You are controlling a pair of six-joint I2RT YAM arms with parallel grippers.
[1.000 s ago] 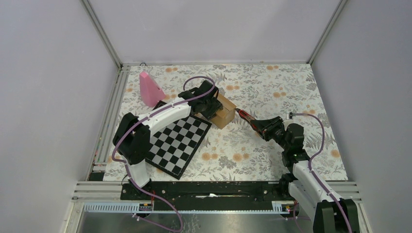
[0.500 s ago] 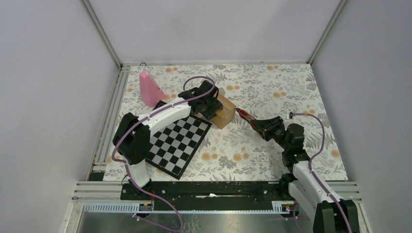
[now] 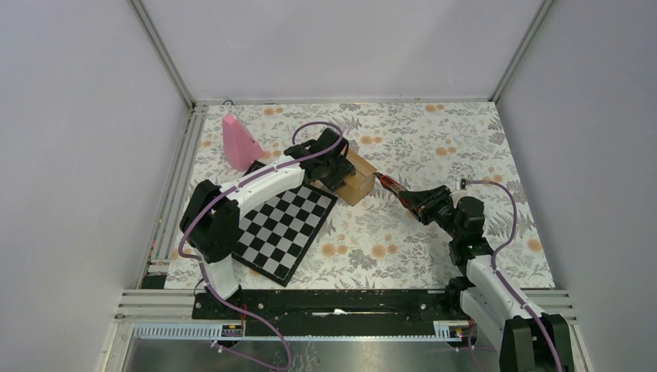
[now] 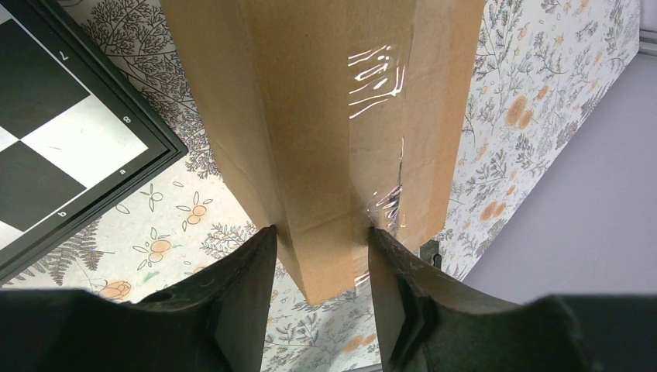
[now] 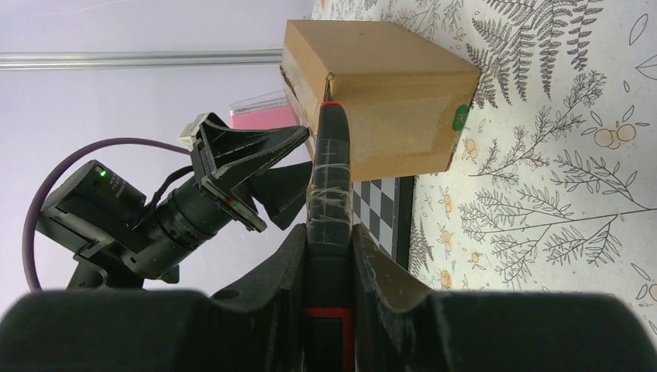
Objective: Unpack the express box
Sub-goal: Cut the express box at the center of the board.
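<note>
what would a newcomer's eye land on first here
First, the brown express box mid-table on the flowered cloth, clamped between the left fingers. The right fingers hold a pen-like tool whose tip meets the box's edge. Next come the black-and-white chessboard at the box's near left and the pink cone towards the far left corner.
</note>
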